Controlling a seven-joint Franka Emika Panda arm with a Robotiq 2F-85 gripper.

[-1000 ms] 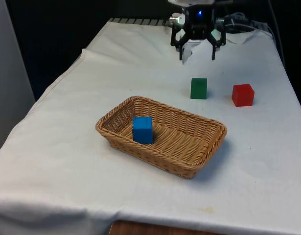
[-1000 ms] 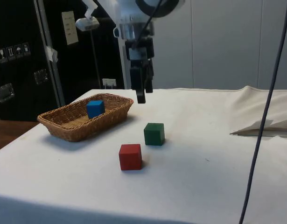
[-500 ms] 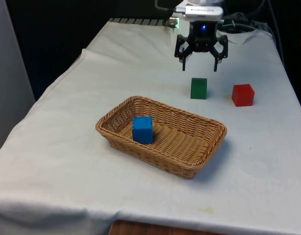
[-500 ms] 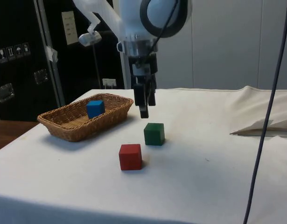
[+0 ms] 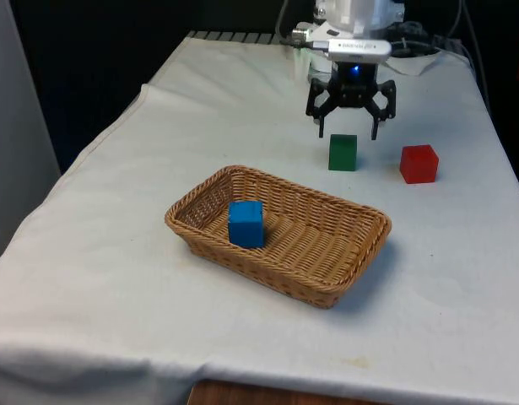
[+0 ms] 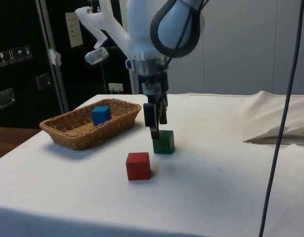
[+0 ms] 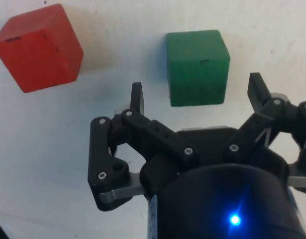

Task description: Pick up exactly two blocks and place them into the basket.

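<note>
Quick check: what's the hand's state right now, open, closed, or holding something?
Hand: open, holding nothing, poised just above the green block.

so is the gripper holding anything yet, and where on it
Nothing is held. The gripper is open above the green block, its fingers apart and not touching it.

White tablecloth covers table, rumpled fold at one end; dark cabinets and pale wall panels behind.
</note>
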